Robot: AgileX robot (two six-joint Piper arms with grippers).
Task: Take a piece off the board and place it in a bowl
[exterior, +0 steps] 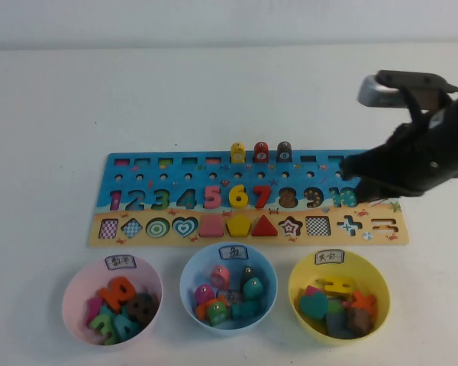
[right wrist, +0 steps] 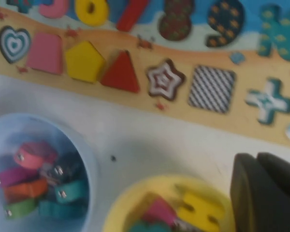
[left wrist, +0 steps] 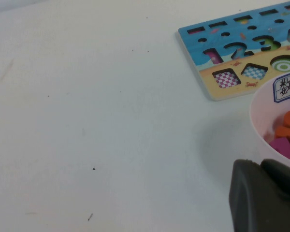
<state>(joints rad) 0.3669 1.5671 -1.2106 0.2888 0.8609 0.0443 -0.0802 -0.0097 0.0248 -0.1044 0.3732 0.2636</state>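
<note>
The dark brown peg (exterior: 285, 151) stands upright on the board's (exterior: 137, 204) far edge, to the right of a yellow peg (exterior: 237, 152) and a red peg (exterior: 261, 152). The light blue bowl (exterior: 192, 268) sits in front of the board's middle and holds several coloured pieces. It also shows in the right wrist view (right wrist: 89, 159), as does the board (right wrist: 135, 104). My right gripper (exterior: 349, 169) hangs over the board's right end near the number 10, right of the brown peg. Its fingers (right wrist: 246, 193) are shut and empty. My left gripper (left wrist: 261, 166) is shut and empty, low beside the pink bowl.
A pink bowl (exterior: 75, 284) with number pieces sits at the front left and a yellow bowl (exterior: 374, 276) with sign pieces at the front right. Numbers 5, 6, 7 and several shapes fill the board. White table lies all around.
</note>
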